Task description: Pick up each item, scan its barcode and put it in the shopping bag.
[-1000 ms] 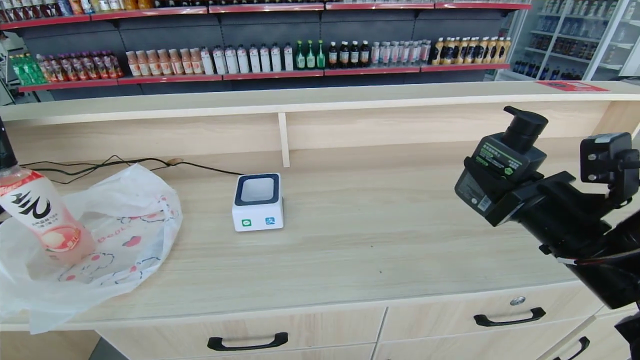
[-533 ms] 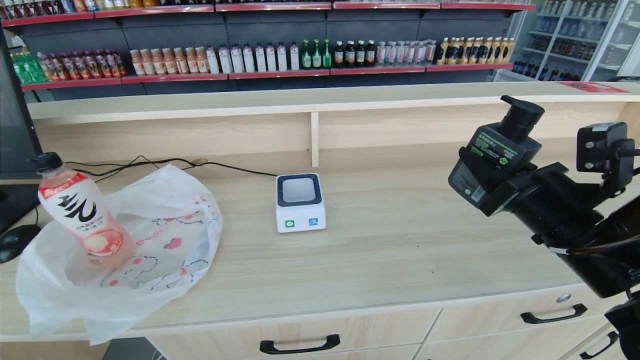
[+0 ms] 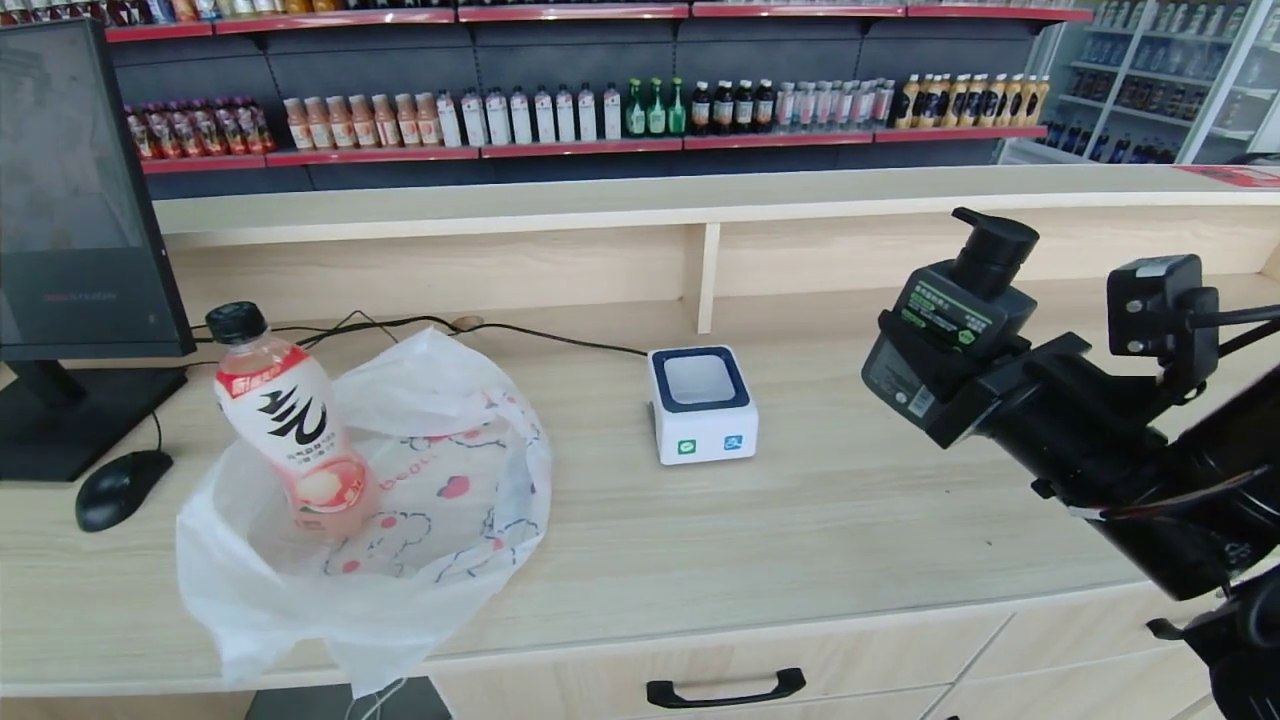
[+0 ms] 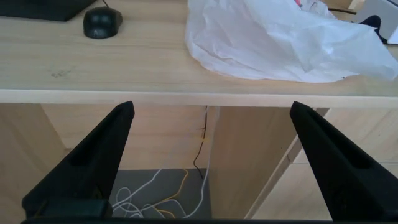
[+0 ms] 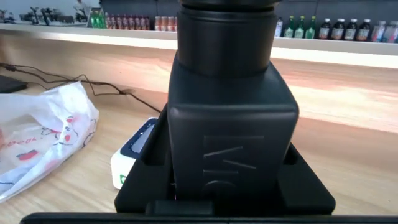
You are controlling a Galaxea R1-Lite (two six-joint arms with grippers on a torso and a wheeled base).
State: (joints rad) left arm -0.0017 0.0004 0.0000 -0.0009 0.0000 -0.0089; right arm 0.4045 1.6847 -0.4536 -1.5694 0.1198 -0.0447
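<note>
So the right jaws are clamped on the black pump bottle (image 3: 950,325), cap tilted up, and the scanner (image 3: 702,403) sits on the surface (image 3: 850,500) down to their left, while the left jaws gape empty.

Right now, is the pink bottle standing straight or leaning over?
Leaning. The pink plastic drink bottle with a black cap tilts to the robot's left, its base down inside the crumpled white plastic shopping bag.
</note>
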